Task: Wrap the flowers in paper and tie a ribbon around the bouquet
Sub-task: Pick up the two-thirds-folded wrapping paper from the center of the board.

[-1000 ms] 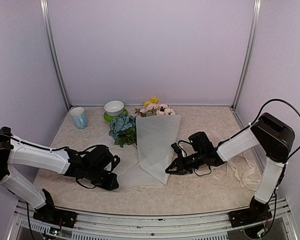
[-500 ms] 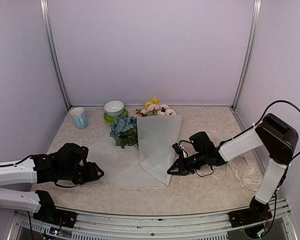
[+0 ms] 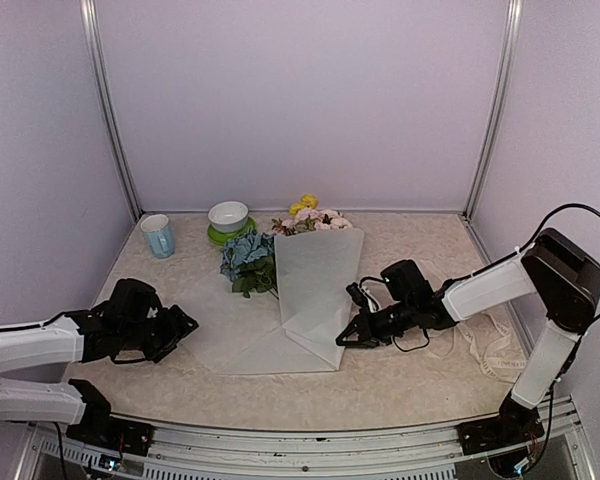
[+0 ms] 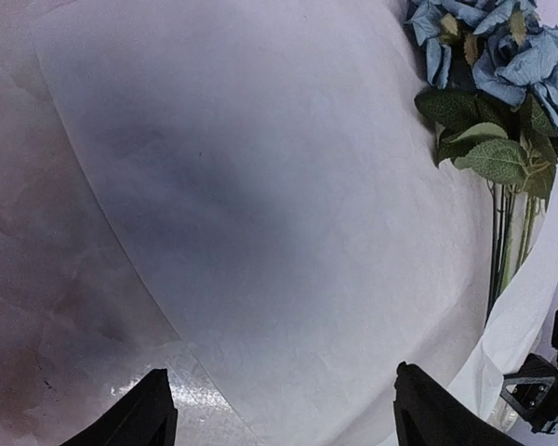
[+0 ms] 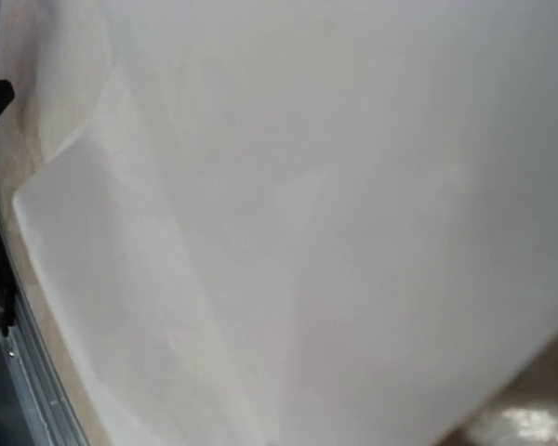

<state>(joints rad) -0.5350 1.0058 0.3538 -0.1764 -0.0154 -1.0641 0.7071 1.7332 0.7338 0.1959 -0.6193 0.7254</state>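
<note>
The paper [image 3: 315,285] lies mid-table, its right half folded over the flowers' stems. Pink and yellow blooms [image 3: 312,217] stick out at the far end, and the blue cluster [image 3: 244,252] lies on the left flat half. In the left wrist view the paper [image 4: 260,186] spreads under my open left gripper [image 4: 284,418], with blue blooms [image 4: 502,46] at the top right. From above, my left gripper [image 3: 183,325] stands just off the sheet's left edge, holding nothing. My right gripper [image 3: 344,338] is shut at the folded flap's lower right edge. Paper [image 5: 307,232] fills the right wrist view and hides the fingers. The ribbon [image 3: 488,352] lies loose at the right.
A blue mug [image 3: 158,236] and a white bowl on a green saucer [image 3: 228,216] stand at the back left, near the blue blooms. Metal frame posts and purple walls close in the table on three sides.
My left gripper opened, let go of the paper's lower left corner and pulled back to the left. The right gripper stayed shut at the flap's edge.
</note>
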